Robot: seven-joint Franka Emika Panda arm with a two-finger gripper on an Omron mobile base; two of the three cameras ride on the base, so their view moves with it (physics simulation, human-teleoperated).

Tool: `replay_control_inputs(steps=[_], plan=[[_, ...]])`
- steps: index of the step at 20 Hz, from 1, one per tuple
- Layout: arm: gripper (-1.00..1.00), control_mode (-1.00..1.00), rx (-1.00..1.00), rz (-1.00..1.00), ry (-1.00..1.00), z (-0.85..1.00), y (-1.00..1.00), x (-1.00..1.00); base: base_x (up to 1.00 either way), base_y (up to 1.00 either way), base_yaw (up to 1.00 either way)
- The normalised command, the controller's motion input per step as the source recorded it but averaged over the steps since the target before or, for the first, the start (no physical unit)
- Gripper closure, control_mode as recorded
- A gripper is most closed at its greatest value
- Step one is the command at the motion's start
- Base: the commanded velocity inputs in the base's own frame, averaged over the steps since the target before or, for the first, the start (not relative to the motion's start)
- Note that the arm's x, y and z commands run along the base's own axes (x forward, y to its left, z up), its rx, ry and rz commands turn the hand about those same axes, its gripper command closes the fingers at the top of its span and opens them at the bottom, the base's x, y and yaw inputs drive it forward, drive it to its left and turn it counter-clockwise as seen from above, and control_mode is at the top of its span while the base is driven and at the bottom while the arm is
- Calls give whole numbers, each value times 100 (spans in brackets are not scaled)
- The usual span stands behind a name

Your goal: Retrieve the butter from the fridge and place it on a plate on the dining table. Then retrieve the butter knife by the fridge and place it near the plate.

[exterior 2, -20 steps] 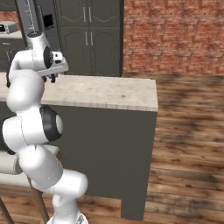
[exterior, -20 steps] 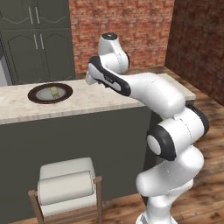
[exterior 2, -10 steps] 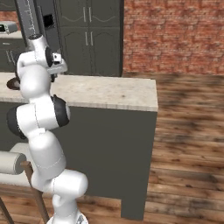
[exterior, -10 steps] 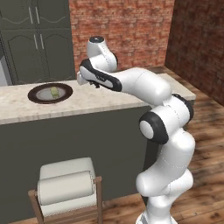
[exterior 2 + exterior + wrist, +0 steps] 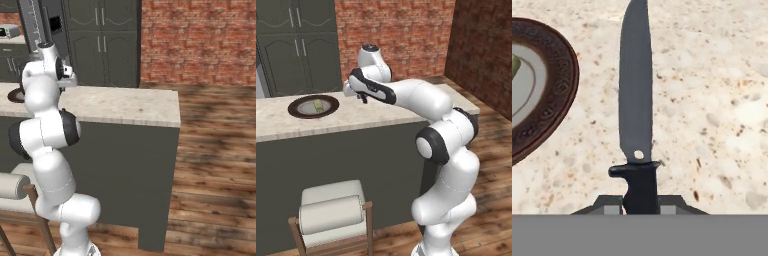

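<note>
Both pincer (image 5: 641,207) jaws clamp the butter knife (image 5: 636,115) handle.

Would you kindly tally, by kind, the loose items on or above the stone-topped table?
Plate: 1
Butter, lying on the plate: 1
Butter knife, held by its handle above the table: 1
Total: 3

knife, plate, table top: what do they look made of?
Butter knife: blade looks like matte dark-grey metal, with a pale rivet-like dot at its base; handle black, maybe plastic.
Plate: probably glazed ceramic, with a patterned brown rim and a smooth grey centre.
Dining table top: looks like polished stone, beige with darker speckles; could be laminate.
</note>
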Motion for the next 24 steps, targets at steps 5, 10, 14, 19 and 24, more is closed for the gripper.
replay_control_inputs(steps=[5,10,14,19,24], plan=[[100,-100,-3,-10,0,-18,30,10,0,0,0],[100,-100,1,-1,0,-24,3,17,0,0,0],[100,-100,3,0,0,-17,-6,3,0,0,0],[100,-100,3,0,0,-11,0,25,0,0,0],[100,-100,0,0,0,-4,8,28,0,0,0]])
